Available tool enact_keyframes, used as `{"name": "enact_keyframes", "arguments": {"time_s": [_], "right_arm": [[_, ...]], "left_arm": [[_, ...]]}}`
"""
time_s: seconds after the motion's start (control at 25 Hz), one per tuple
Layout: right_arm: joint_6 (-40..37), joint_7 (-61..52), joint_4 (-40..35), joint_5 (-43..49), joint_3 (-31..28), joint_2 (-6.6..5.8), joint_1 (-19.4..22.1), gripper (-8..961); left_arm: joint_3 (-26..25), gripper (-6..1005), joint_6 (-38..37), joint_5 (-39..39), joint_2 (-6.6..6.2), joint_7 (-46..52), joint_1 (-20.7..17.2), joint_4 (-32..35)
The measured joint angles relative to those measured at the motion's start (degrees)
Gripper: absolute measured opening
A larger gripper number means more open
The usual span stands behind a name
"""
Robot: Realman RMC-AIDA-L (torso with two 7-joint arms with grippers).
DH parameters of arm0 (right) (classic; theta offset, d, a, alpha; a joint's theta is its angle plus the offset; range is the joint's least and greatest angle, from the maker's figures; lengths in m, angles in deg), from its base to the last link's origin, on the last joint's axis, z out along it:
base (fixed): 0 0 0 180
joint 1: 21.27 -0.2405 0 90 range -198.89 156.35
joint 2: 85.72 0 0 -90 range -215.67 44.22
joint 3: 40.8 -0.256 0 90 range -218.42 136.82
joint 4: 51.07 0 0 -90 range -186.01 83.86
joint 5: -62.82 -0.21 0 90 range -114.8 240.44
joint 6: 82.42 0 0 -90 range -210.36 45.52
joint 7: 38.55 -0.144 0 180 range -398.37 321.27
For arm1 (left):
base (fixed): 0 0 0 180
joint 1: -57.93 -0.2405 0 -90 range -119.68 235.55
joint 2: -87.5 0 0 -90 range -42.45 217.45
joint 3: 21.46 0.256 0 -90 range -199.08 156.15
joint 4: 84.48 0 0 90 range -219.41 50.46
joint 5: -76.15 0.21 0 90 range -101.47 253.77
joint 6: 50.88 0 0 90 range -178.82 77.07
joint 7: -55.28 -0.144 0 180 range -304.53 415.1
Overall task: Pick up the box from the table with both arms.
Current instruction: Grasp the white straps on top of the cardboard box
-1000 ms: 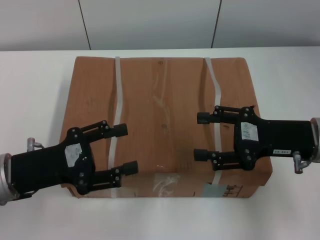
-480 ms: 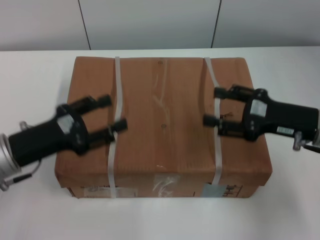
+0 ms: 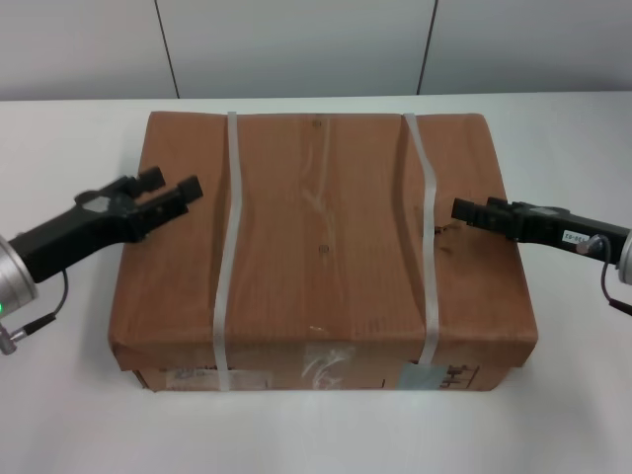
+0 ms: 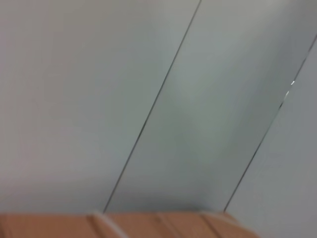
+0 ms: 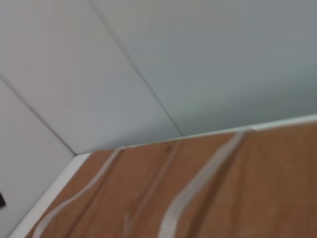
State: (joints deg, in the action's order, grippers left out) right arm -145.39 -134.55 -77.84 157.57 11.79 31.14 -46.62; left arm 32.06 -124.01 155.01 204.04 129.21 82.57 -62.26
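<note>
A smooth white table [image 3: 573, 138] met a pale panelled wall [image 3: 296, 44]. Centred on it lay the strapped brown cardboard box [image 3: 321, 252]. The left gripper [image 3: 168, 188] hovered parted over its left edge; the right gripper was parted too.

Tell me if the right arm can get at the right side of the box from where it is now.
Probably yes. The right gripper is over the box near its right edge, beside the right strap, and nothing stands between it and that side on the table.

Black tools [image 3: 158, 193] (silver wrists, cables)
</note>
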Motion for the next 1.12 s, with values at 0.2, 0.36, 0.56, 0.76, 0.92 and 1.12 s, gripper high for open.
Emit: {"name": "enact_keyframes", "arguments": {"time_s": [0.2, 0.36, 0.56, 0.76, 0.92, 1.12], "right_arm": [[1.3, -0.5, 2.6, -0.2, -0.2, 0.03, -2.0, 816], [1.6, -0.2, 2.5, -0.4, -0.3, 0.36, -2.4, 810], [0.8, -0.2, 2.3, -2.4, -0.6, 0.35, -2.1, 802], [1.9, 0.2, 3.2, -2.3, 0.2, 1.13, -3.3, 794], [3.7, 2.4, 7.3, -2.2, 1.0, 1.64, -6.7, 788], [5.2, 3.5, 9.8, -2.1, 1.1, 1.89, -9.1, 780]], "left_arm": [[1.0, 774, 3.5, 2.9, 0.00, 3.6, 1.8, -1.0], [1.0, 773, 3.8, 3.8, 0.06, 3.6, 3.0, -2.2], [1.0, 772, 3.9, 3.9, 0.07, 3.7, 2.8, -2.3], [2.1, 772, 4.7, 4.0, 0.05, 5.0, 3.4, -2.3], [4.9, 771, 6.8, 4.0, 0.00, 6.9, 4.2, -2.3], [8.2, 770, 8.3, 4.0, 0.10, 8.5, 5.8, -2.5]]}}
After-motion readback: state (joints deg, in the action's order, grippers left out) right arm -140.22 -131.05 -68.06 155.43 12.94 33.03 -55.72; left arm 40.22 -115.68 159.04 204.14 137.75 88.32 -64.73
